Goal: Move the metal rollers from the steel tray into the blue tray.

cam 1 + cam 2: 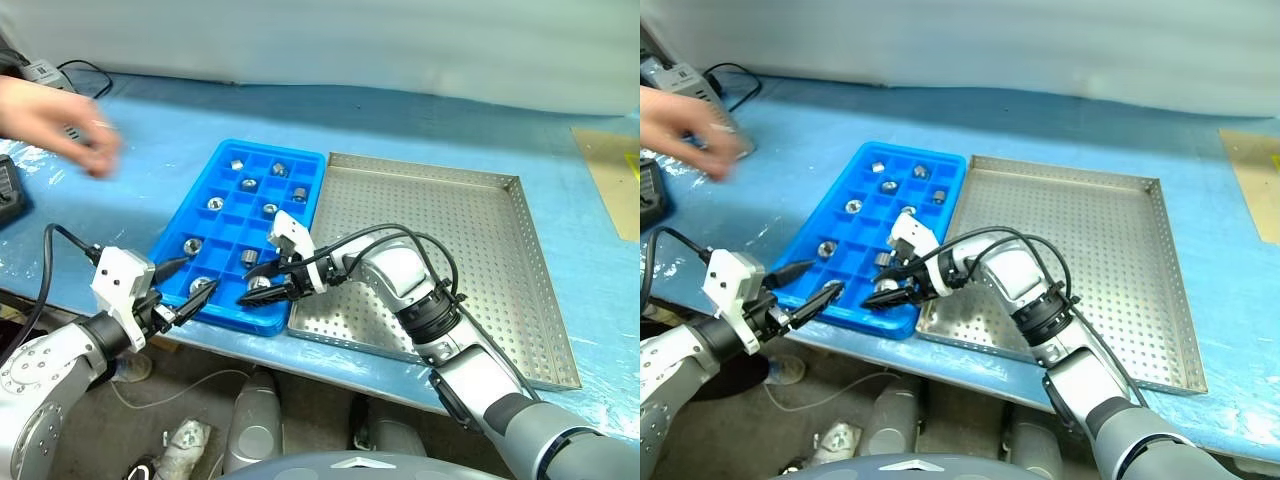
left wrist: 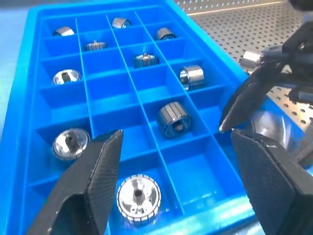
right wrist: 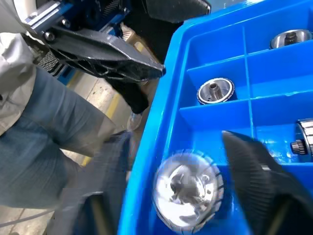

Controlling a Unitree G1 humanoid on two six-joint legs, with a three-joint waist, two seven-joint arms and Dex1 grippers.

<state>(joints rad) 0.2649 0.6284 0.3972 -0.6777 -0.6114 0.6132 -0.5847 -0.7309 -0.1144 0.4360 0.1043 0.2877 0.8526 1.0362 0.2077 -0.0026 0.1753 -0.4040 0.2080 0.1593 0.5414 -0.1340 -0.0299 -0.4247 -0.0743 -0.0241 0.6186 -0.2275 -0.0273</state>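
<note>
The blue tray (image 1: 232,215) lies left of the steel tray (image 1: 470,205), their long sides touching. Several metal rollers sit in its compartments, such as one (image 1: 237,165) at the far end and one (image 2: 138,199) in the nearest row. My right gripper (image 1: 250,286) reaches leftward over the tray's near right corner. Its fingers (image 3: 254,176) stand open, with a blurred roller (image 3: 188,188) between them above a corner compartment. My left gripper (image 1: 200,274) is open and holds nothing, hovering at the tray's near left corner.
A person's hand (image 1: 55,118) hovers over the table at the far left. Behind it lies a power adapter (image 1: 42,72) with its cable. A black object (image 1: 10,195) sits at the left edge. The table's front edge runs just below both trays.
</note>
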